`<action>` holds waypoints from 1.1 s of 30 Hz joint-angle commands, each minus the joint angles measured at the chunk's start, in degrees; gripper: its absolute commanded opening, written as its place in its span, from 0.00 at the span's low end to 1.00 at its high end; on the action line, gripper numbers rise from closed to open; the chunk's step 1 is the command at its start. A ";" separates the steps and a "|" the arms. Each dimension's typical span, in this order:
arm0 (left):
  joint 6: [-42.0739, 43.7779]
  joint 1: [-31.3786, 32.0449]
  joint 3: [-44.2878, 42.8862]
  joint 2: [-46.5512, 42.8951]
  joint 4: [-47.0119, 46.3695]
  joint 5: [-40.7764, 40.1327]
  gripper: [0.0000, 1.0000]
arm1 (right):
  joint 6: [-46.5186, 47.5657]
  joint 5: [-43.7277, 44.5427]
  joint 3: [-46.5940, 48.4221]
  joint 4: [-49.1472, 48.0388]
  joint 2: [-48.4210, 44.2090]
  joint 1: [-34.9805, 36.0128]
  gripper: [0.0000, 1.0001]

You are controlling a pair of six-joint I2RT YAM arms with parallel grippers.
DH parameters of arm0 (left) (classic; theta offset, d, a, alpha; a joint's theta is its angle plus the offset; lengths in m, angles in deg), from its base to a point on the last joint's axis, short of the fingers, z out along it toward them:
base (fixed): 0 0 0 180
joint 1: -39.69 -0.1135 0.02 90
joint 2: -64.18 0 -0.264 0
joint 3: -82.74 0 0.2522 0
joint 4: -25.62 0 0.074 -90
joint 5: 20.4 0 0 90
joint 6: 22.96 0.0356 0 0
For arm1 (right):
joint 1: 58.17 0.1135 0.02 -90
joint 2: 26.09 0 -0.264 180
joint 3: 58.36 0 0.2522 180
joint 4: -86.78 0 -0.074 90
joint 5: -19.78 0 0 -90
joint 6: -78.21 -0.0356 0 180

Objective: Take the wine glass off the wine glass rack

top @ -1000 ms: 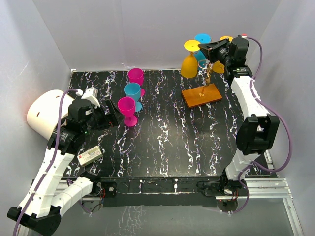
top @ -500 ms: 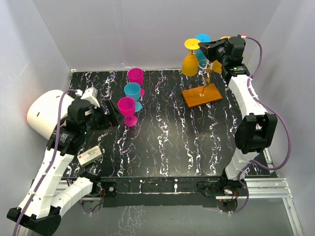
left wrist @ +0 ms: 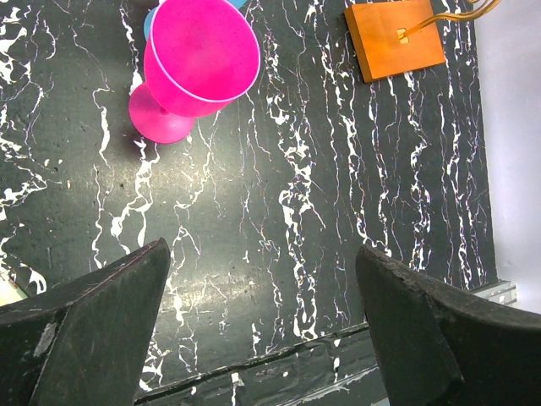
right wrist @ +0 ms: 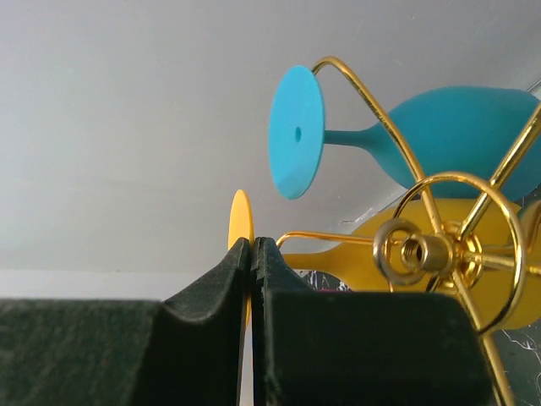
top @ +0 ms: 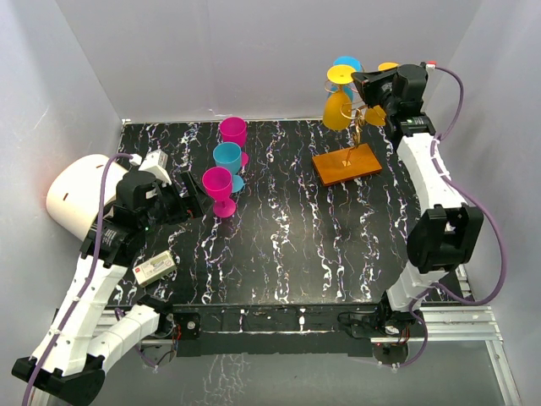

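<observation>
1. table (top: 287, 254): black with white veining. Everything below is set on it or held above it.
2. rack (top: 347, 164): the orange base is laid flat at the table's far right, with the gold post upright. A hung blue glass (top: 347, 63) is carried bowl-down in a wire arm. The foot of a second yellow glass (top: 388, 66) is seen at the rack's right side.
3. yellow glass (top: 338, 108): held tilted, bowl down, at the rack's upper left. Whether its stem is clear of the wire arm cannot be told.
4. Three glasses are stood upright in a row at far left: far pink glass (top: 232, 131), middle blue glass (top: 226, 156), near pink glass (top: 218, 184).
5. right gripper (right wrist: 253, 245): fingers are closed tight on the yellow glass's foot disc, which is pinched edge-on.
6. left gripper (left wrist: 262, 249): jaws are spread wide with nothing gripped. It is held over the table beside the near pink glass.
</observation>
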State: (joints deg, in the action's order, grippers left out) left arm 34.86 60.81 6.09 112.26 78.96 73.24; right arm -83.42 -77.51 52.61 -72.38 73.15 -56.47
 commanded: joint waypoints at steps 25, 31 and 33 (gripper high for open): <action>-0.37 0.28 -0.61 -2.47 0.98 1.48 0.90 | 9.73 -21.36 -3.26 -5.80 -7.67 -1.26 0.00; -0.49 0.28 -0.31 -2.39 0.77 1.48 0.90 | 14.98 -28.81 -0.61 -7.09 -5.80 0.66 0.00; -0.55 0.24 -0.15 -2.41 0.69 1.46 0.90 | 19.40 -31.22 0.23 -7.71 -5.51 2.75 0.00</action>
State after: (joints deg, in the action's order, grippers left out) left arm 34.79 60.81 6.09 110.42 79.77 73.54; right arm -71.99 -101.09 47.91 -74.64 68.04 -56.82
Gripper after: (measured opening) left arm 0.902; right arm 0.017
